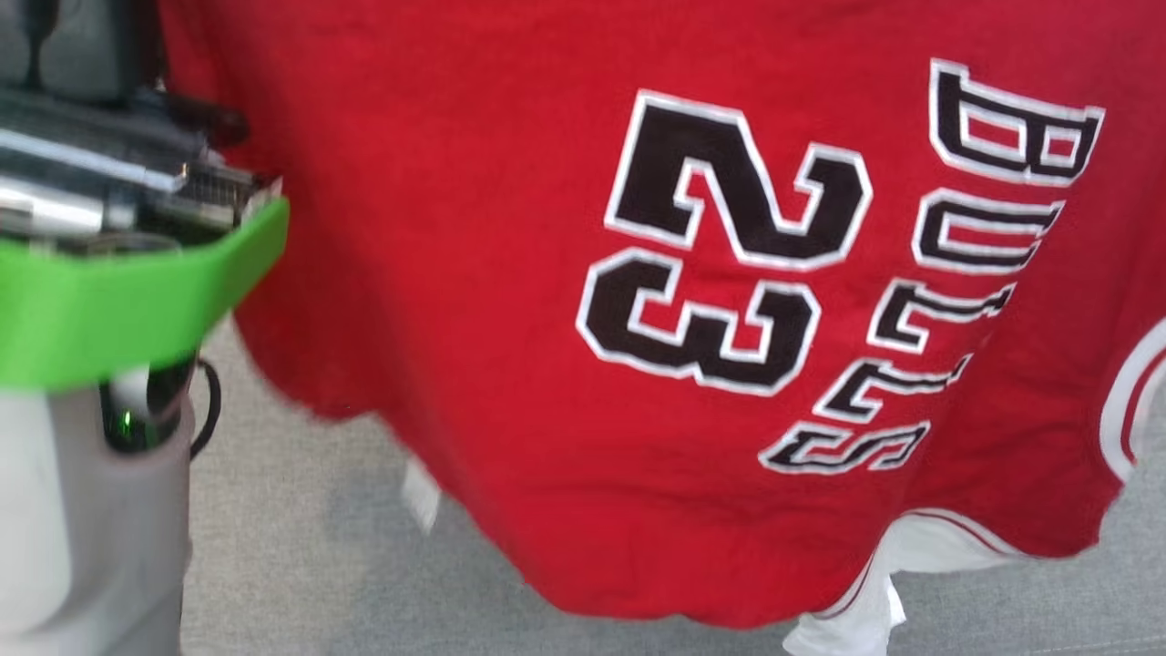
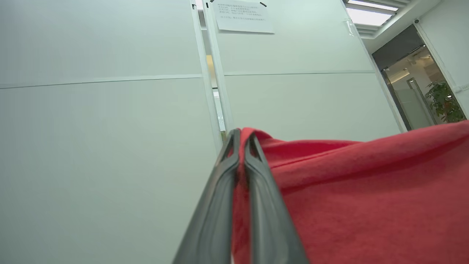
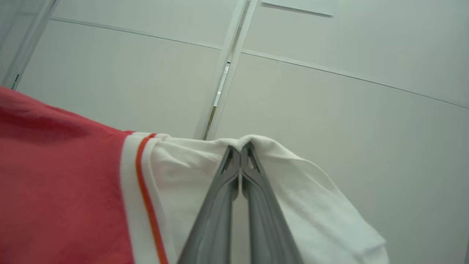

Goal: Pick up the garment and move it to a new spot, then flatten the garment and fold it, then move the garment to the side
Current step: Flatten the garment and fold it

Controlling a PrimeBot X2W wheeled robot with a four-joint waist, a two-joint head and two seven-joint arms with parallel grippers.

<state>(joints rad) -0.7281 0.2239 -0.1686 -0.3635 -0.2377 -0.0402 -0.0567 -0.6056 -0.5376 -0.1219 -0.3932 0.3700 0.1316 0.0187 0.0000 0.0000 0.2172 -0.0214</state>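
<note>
The garment [image 1: 510,301], a red jersey with a black, white-edged "23" and "BULLS" turned sideways, hangs spread across the head view, held up in the air between the 2 arms. White trim and a white part show at its lower right edge. Whether its lower hem touches the grey surface [image 1: 301,547] beneath it cannot be told.

The left pincer [image 2: 242,137] is clenched on a red edge of the garment, with cloth pinched between its 2 dark fingers. The right pincer [image 3: 240,148] is clenched on the white part, just beside a white band with a red stripe.

A pale left forearm with a green band [image 1: 118,301] stands at the garment's left side. Beyond the pincers are pale wall panels [image 2: 110,146], a taped paper sheet [image 2: 243,16] and a potted plant [image 2: 445,102].
</note>
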